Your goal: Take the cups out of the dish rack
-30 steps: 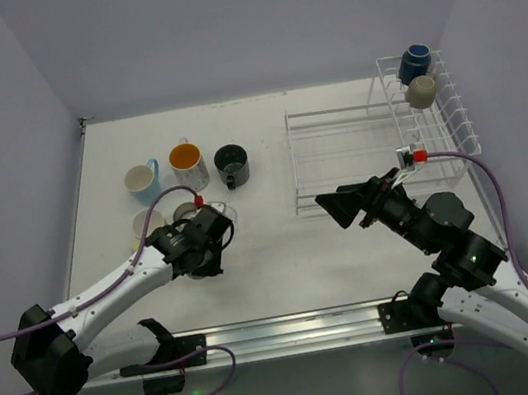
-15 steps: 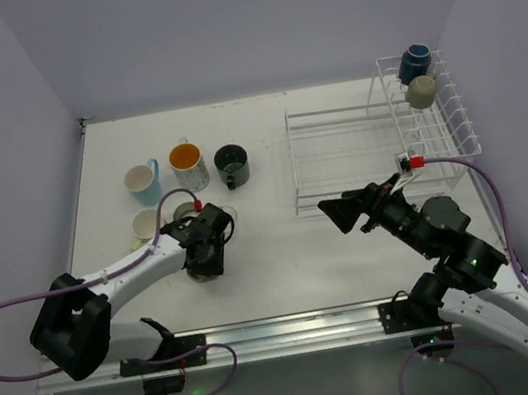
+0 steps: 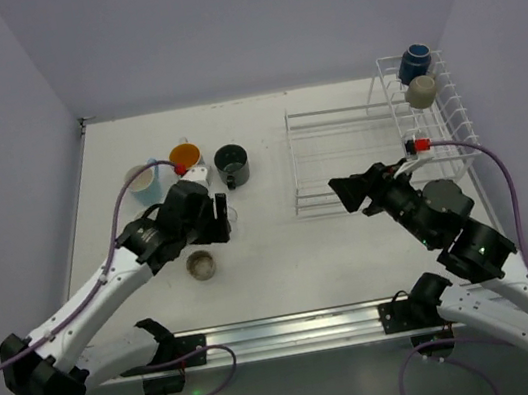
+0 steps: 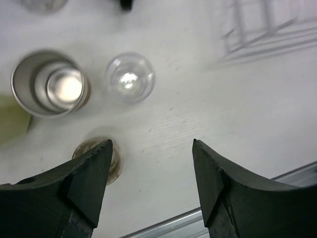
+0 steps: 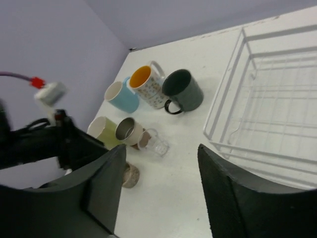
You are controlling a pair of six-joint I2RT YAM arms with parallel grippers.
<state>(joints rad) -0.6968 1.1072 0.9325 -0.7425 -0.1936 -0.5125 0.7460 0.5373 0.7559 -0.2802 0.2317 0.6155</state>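
Operator: Status of both jaws?

Technician: We read the left jaws as spread wide and empty. They hang over the table (image 3: 284, 255), above the clear glass (image 4: 130, 78) and near the brown cup (image 3: 200, 265). The right jaws are also spread, with nothing between them, and sit just off the low front edge of the dish rack (image 3: 436, 133).

Operator: Location of the cups not yet unloaded?

Technician: We see two, both in the tall basket at the far right. The navy cup (image 3: 414, 63) is at the back and the cream cup (image 3: 420, 91) is touching it or just in front. We cannot tell how either one is tilted. The others stand grouped on the left half of the table.

Operator: Procedure for the next pick?

Technician: We judge the right arm best placed for it.
1. We take the cream cup first, since it blocks the way to the navy one.
2. We enter the basket from above, not through the wires.
3. We keep the jaws spread until one finger is inside the cup wall and one outside.
4. We lift straight up clear of the basket rim before swinging left.
5. We set the cup down well apart from the group, with the left arm held clear.
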